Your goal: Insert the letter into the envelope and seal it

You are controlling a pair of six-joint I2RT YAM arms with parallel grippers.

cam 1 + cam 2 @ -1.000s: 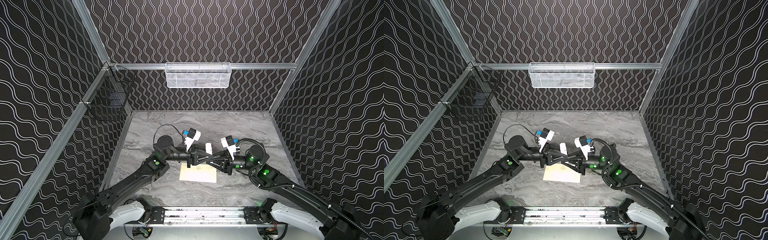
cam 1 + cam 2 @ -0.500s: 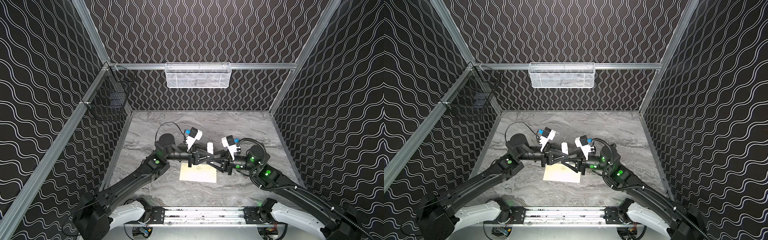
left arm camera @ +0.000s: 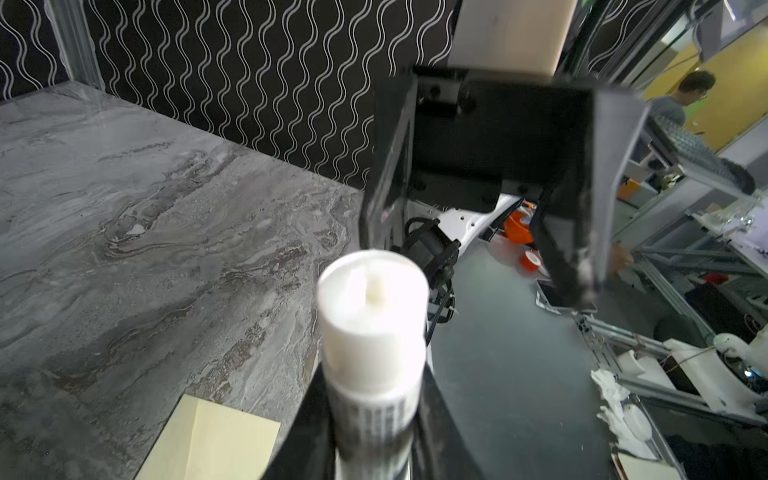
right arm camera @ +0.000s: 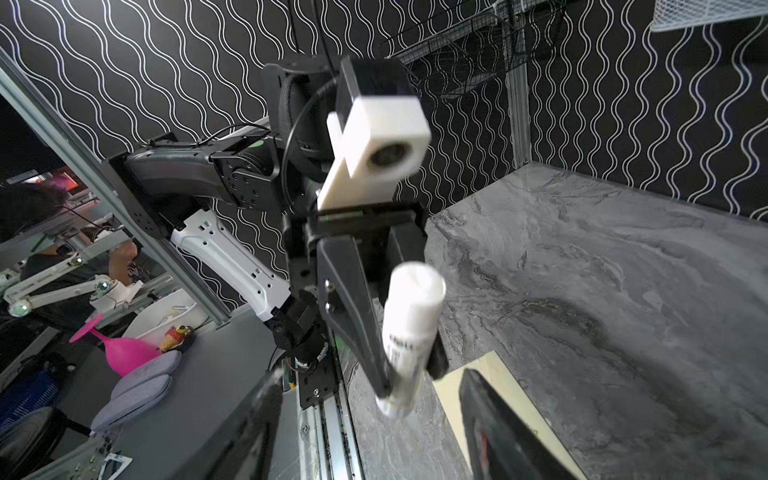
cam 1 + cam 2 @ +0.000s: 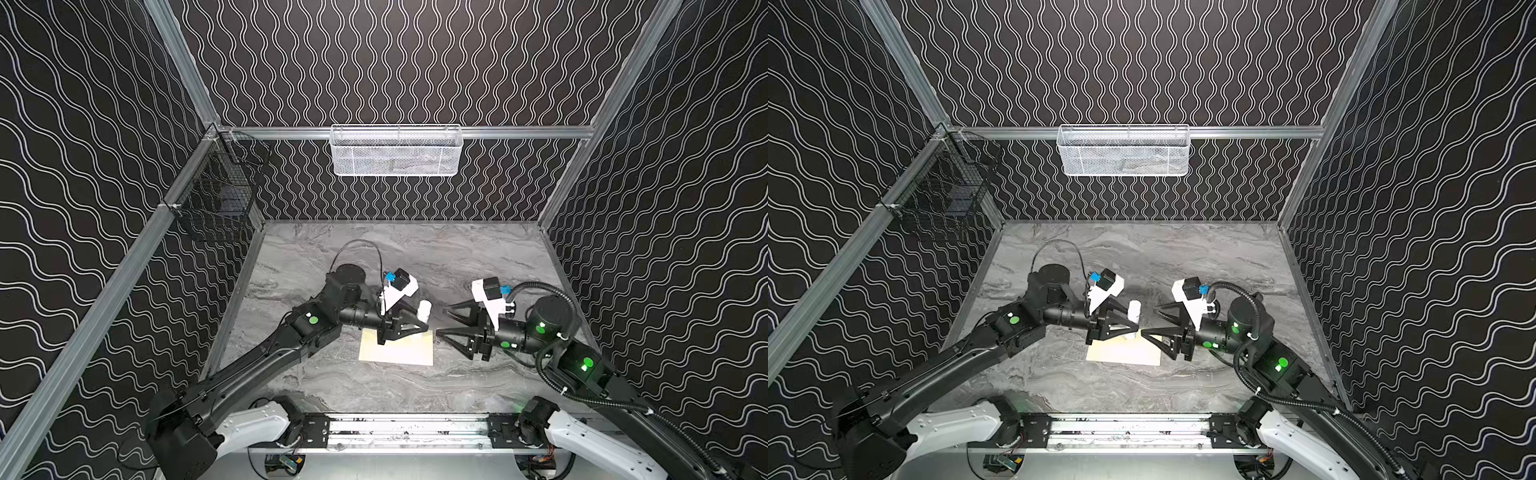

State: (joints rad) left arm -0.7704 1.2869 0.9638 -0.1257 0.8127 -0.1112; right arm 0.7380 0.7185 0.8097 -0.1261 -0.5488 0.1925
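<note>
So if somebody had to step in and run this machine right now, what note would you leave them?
The left gripper is shut on the glue stick, held above the table.
The right gripper is open and empty, facing the stick but apart from it.
The envelope lies flat on the table, just below both grippers.
The letter: no white sheet is in view; it may be inside the envelope, but I cannot tell.
Done: glue stick picked up.
Left: probably glue the flap and press it shut. First check the letter and the flap, which cannot be judged from here.
</note>
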